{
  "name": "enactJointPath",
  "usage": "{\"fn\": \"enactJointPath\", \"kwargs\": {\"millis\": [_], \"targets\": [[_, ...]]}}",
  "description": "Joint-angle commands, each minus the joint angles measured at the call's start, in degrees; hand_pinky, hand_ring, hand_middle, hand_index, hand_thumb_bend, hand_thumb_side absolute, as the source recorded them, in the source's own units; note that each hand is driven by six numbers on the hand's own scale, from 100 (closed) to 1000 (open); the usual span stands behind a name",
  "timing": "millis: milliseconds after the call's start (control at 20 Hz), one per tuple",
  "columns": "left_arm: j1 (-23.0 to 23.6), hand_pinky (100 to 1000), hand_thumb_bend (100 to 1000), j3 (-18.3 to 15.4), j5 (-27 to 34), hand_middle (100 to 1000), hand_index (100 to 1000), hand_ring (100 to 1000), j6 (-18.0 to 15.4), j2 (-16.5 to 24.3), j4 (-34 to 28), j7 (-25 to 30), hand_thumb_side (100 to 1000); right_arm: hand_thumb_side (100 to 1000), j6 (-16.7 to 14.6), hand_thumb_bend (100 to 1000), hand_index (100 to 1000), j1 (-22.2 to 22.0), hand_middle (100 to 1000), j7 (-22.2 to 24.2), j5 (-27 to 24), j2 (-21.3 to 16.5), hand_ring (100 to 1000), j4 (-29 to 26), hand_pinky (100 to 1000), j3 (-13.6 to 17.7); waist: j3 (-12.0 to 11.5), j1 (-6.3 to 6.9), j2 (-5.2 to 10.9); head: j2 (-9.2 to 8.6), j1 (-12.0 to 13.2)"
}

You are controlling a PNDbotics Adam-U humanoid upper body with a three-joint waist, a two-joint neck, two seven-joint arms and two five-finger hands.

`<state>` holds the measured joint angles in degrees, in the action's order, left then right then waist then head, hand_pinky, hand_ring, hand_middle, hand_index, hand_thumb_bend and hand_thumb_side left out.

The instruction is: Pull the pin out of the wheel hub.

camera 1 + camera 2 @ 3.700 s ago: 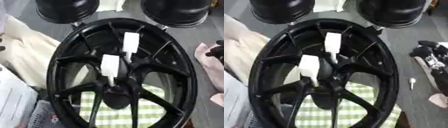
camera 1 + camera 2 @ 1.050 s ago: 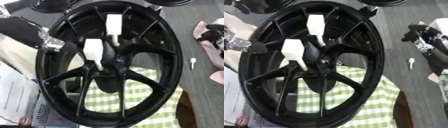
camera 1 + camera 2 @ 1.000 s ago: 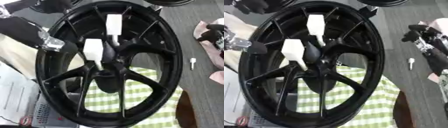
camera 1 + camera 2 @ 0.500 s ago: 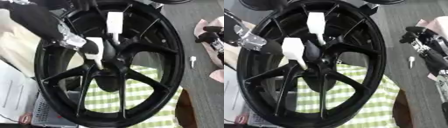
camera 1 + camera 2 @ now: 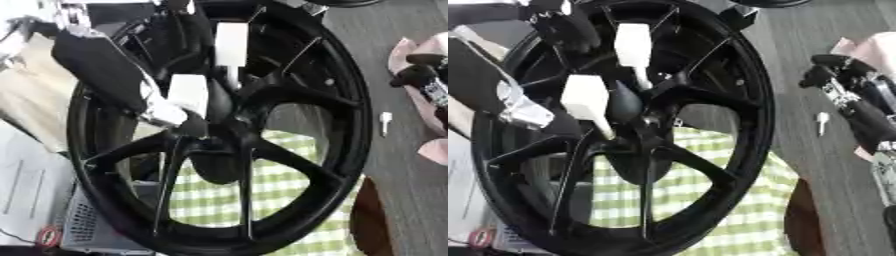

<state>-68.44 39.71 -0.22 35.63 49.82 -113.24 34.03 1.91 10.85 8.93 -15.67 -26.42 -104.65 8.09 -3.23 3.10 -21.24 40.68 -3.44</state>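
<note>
Two white pins stand in the centre of the black wheel hub point(image 5: 636, 145): the nearer pin point(image 5: 588, 102) sits low on the left of the centre, with its thin stem running down toward the middle, and the farther pin point(image 5: 633, 44) stands above it. The left hand point(image 5: 162, 112) comes in from the upper left, and its silver tip lies just beside the nearer pin's white head; I cannot tell whether any finger has closed on that head, because the dark finger covers the hand's palm. The risk, as I judge it, is a sideways pull: that could jam the stem in its hole or rock the wheel hub, which stands partly over a green checked cloth point(image 5: 710, 210) on the counter point(image 5: 815, 90). A glancing touch could also push the head away instead of catching it. The right hand point(image 5: 842, 85) rests at the right edge with dark fingers open, holding nothing that I can see. A small white piece point(image 5: 822, 120) lies near it.
</note>
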Motion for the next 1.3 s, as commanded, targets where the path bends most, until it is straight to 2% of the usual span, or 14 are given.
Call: {"fn": "enactJointPath", "kwargs": {"millis": [50,500,750,1000,1050,1300], "targets": [[-0.5,782,634,-0.6,-2.0,655,790,757,2.2,0.4,0.4,5.8,311,468,-0.1,337,767,0.4,607,-0.2,0.7,-0.6,677,-0.7,967,0.4,0.1,-0.24,0.79,-0.87,0.4],[-0.1,786,521,-2.7,-7.8,670,784,761,0.6,-0.6,1.9,14.3,255,469,0.0,339,766,0.5,605,0.0,1.1,0.0,675,-0.5,967,0.2,0.5,-0.44,0.05,-1.65,1.1],[0.2,774,452,-3.4,-8.8,639,766,742,0.6,-1.0,2.2,16.3,224,469,0.1,338,765,0.6,605,0.0,1.3,0.2,675,-0.5,967,0.2,0.5,-0.56,-0.36,-2.08,1.3],[0.2,774,452,-3.5,-8.8,639,766,742,0.6,-1.1,2.2,16.5,224,469,0.1,338,765,0.6,605,0.0,1.3,0.3,675,-0.5,967,0.2,0.5,-0.58,-0.43,-2.15,1.4],[0.4,757,444,-3.5,-8.9,605,751,711,0.8,-1.0,2.5,16.5,217,470,0.1,338,765,0.6,605,0.0,1.3,0.3,675,-0.5,967,0.2,0.5,-0.62,-0.59,-2.28,1.4],[1.4,748,484,-3.1,-9.8,582,738,687,2.1,-1.5,4.1,16.2,238,472,0.1,335,765,0.7,605,-0.1,1.4,0.7,676,-0.4,967,0.3,0.6,-0.70,-0.98,-2.50,1.7]]}}
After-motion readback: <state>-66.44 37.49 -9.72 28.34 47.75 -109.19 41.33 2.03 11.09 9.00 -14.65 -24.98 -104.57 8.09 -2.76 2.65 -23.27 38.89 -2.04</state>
